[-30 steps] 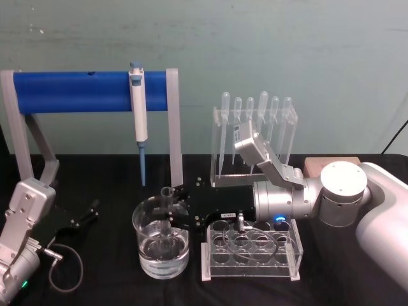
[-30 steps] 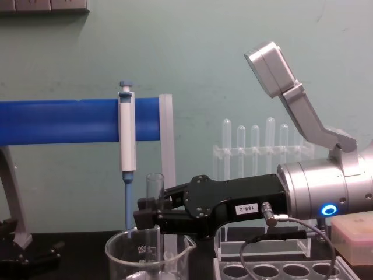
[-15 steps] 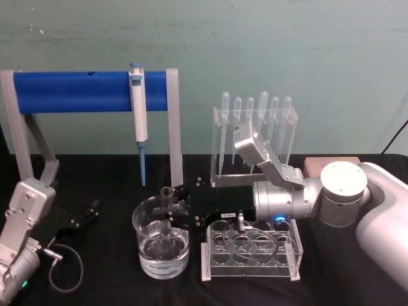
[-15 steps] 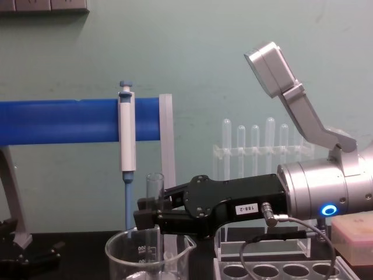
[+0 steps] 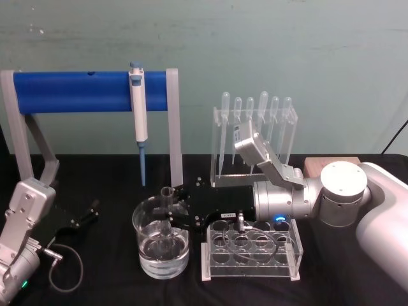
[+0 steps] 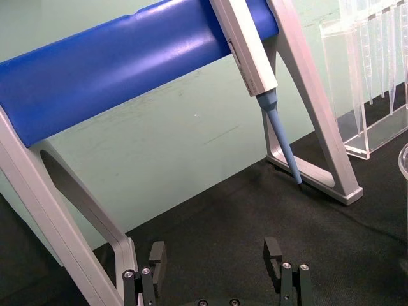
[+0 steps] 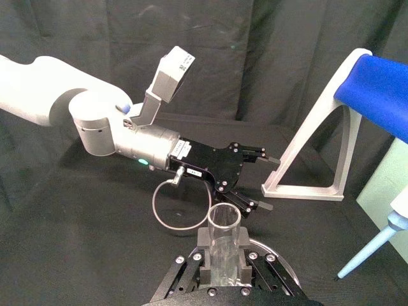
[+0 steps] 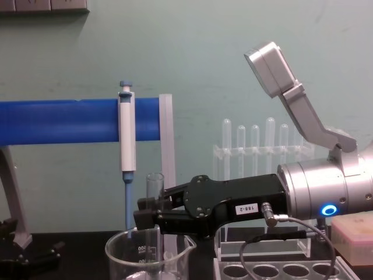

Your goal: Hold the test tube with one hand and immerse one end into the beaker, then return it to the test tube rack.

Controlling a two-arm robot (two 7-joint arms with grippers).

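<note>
Currently the right gripper [image 5: 171, 208] is closed on the test tube [image 5: 167, 203], clamping it between both fingers [image 7: 204, 246] a little below its open rim. The tube stands upright inside the beaker [image 5: 143, 254], and its round lower end reaches down into the clear liquid. In the chest view the tube [image 8: 154, 188] rises above the beaker rim [image 8: 123, 240], with the right gripper [image 8: 147, 214] gripping it from the right side.

The right arm extends roughly level from the right edge of the scene. Its silver wrist, with the blue ring light lit, lies above the test tube rack [image 5: 206, 258]. The black gripper body reaches left from the wrist with its fingers over the right side of the beaker. The wrist camera bracket angles up and back from the wrist.

The rack sits on the black table just to the right of the beaker, and its visible holes hold nothing.

The left gripper [image 5: 89, 213] rests low at the left side of the table, well apart from the beaker. Its fingers [image 6: 157, 256] are spread wide with nothing between them.

Behind, a blue-and-white pipettor [image 5: 138, 107] hangs from the blue-barred stand [image 5: 70, 92]. The clear pipette stand [image 5: 220, 153] with its plastic pipettes is behind the rack.
</note>
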